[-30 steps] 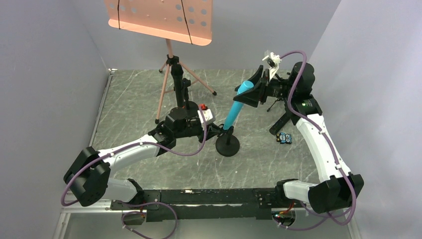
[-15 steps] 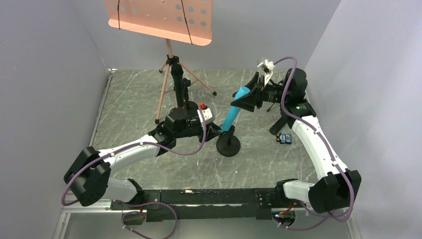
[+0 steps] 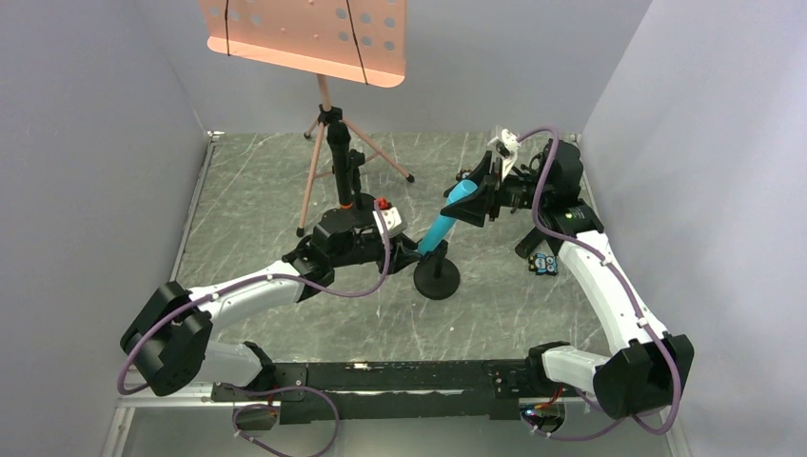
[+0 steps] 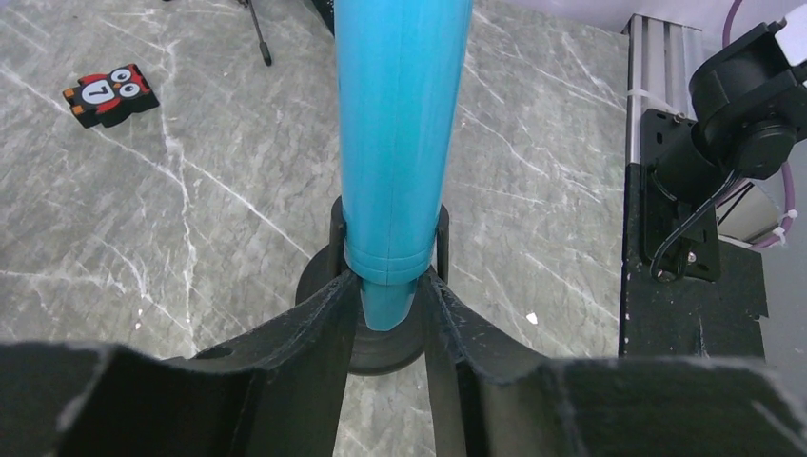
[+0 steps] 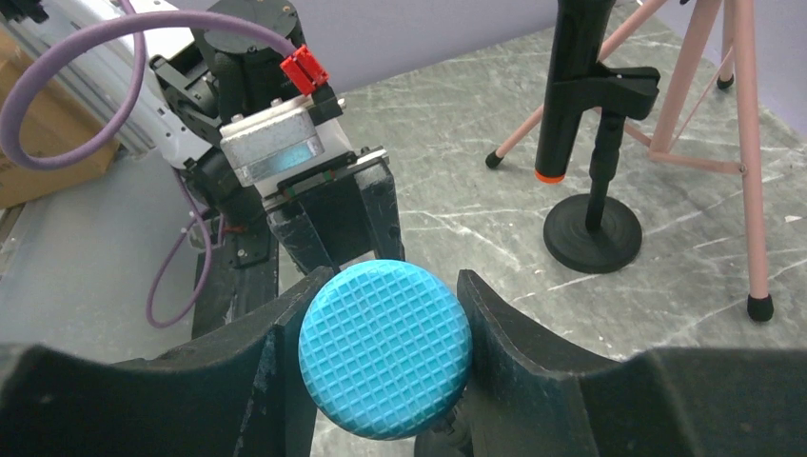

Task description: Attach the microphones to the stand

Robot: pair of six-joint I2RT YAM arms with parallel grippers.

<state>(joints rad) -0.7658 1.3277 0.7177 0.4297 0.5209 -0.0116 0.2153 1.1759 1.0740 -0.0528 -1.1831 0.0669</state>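
Far left on the grey marbled worktop [image 3: 247, 219]: a salmon music stand [image 3: 305, 33] on thin tripod legs. Just right of its pole, a black microphone [image 3: 339, 157] with an orange end ring, upright in the clip of a short black stand with a round base [image 5: 590, 238]. Next along, the left tool [image 3: 407, 249], well above the worktop and reaching in from the left toward the foot of the cyan microphone [image 3: 442, 224]. Seen from the left wrist, fingers [image 4: 314, 324] apart on either side of that microphone's narrow lower end, tips level with its collar; pressing or merely flanking, impossible to tell. Cyan microphone tilted, tail down between the prongs of a second holder [image 3: 436, 279] with a round black base, head leaning up and to the right. At the head, the right tool [image 3: 473, 193], clamped on the textured cyan ball from both sides, both fingers touching it in the right wrist view. Further right, near the right forearm, small colourful blocks [image 3: 543, 264] lying flat on the worktop, one with an owl and a numeral on it.
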